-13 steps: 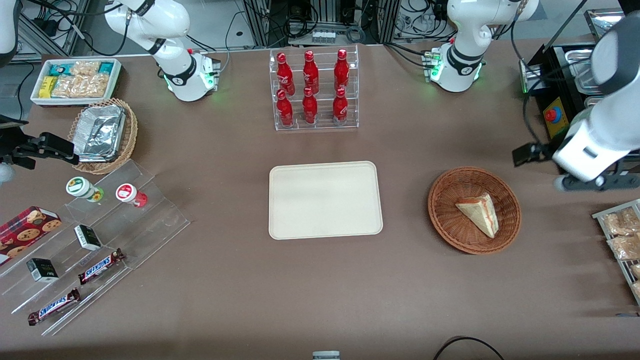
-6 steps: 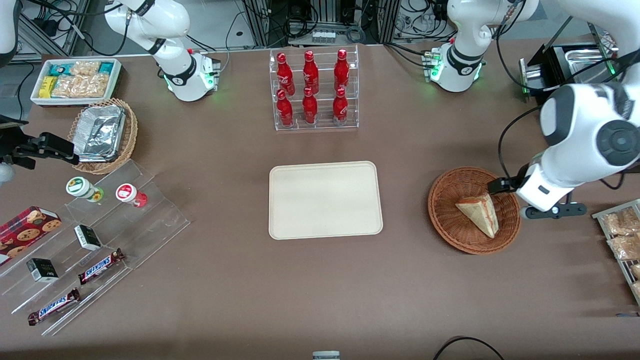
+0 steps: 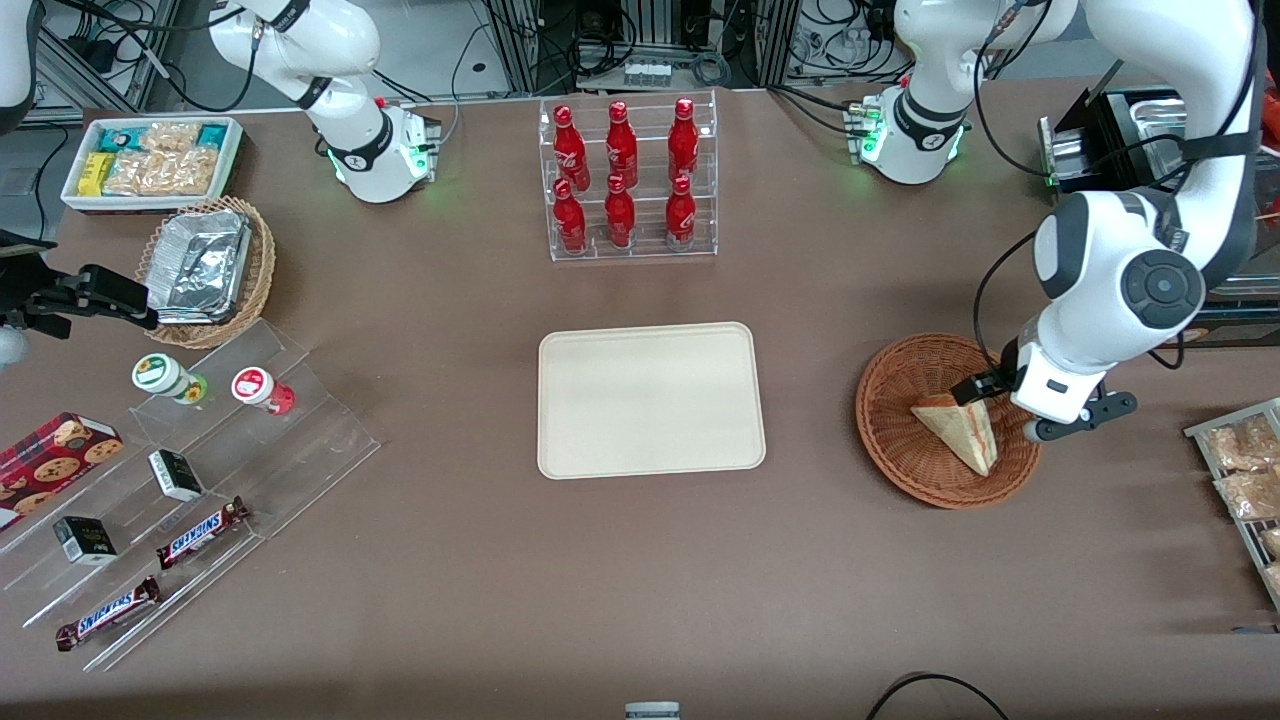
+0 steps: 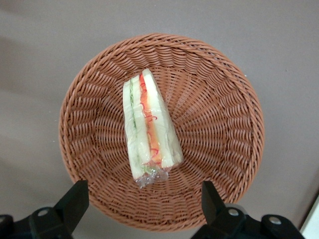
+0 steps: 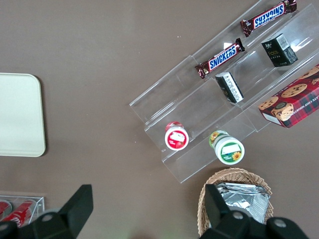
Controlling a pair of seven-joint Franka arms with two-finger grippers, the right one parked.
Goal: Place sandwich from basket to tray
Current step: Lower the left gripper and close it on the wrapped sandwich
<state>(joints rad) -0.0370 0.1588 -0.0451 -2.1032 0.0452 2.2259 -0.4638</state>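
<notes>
The tool (image 4: 142,201) hangs wide open and empty above the reddish-brown wicker basket (image 4: 224,149) — the pale triangular sandwich (image 4: 148,127) lies directly below, its long axis running away from the fingers' gap.

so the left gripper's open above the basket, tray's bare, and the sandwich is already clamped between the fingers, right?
Not clamped. The left wrist view shows the sandwich lying loose in the basket, with the fingers spread wide and clear of it. The rest stands: the gripper is open above the basket, and the front view shows the tray bare.
</notes>
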